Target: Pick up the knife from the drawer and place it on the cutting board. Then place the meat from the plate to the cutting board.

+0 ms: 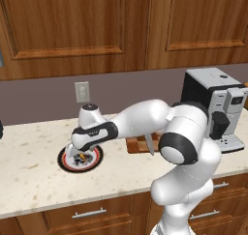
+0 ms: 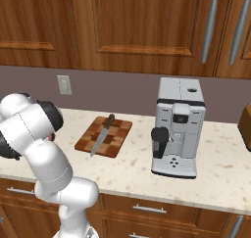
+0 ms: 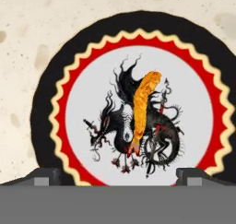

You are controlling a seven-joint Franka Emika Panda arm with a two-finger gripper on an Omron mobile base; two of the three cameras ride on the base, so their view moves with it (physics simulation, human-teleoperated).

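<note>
- Left base view: the gripper (image 1: 81,154) hangs directly above the plate (image 1: 95,160), which lies on the counter (image 1: 29,166). The hand's own body hides the fingers here, so their spread cannot be read from this side. A corner of the cutting board (image 1: 138,144) lies beyond the forearm, well apart from the hand.
- Right base view: the knife (image 2: 102,134) already lies diagonally on the cutting board (image 2: 117,134), beside the coffee machine (image 2: 177,134), so the meat is, by my judgement, the step in hand.
- Hand view: the meat (image 3: 144,105), a narrow orange strip, lies straight ahead of the hand on the plate's (image 3: 193,98) white centre. The two fingertips (image 3: 46,176) stand wide apart with nothing between them: the hand is released and empty.
- To do it well, I would descend straight, keep the strip centred between the tips, and close across its narrow width, stopping short of scraping the plate.
</note>
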